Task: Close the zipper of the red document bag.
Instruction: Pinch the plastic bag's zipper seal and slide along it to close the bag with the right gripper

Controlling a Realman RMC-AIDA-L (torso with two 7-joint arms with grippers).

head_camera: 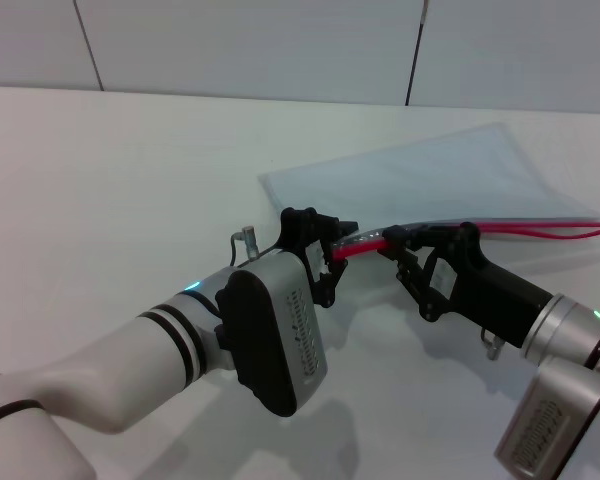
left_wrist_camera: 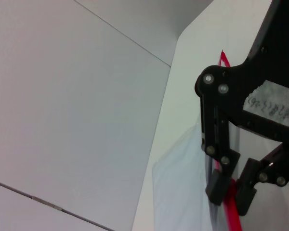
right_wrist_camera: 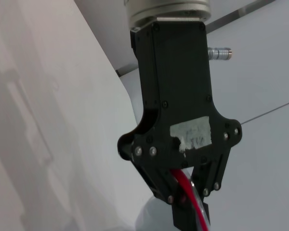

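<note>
The red document bag (head_camera: 430, 175) lies on the white table with its near edge raised, right of centre, as a pale translucent pouch. Its zipper (head_camera: 540, 232) runs as a thin red strip along the near edge. At the far right the strip splits into two red lines. My left gripper (head_camera: 332, 252) is shut on the strip's left end, which is lifted off the table. Just to the right, my right gripper (head_camera: 392, 240) is closing on the same strip; the slider is hidden between its fingers. Both wrist views show black fingers (left_wrist_camera: 216, 187) (right_wrist_camera: 183, 216) around the red zipper (left_wrist_camera: 232, 211) (right_wrist_camera: 185, 185).
The white table (head_camera: 110, 170) stretches bare to the left and front of the bag. A grey panelled wall (head_camera: 250, 40) closes off the back. Both forearms cross the near part of the table.
</note>
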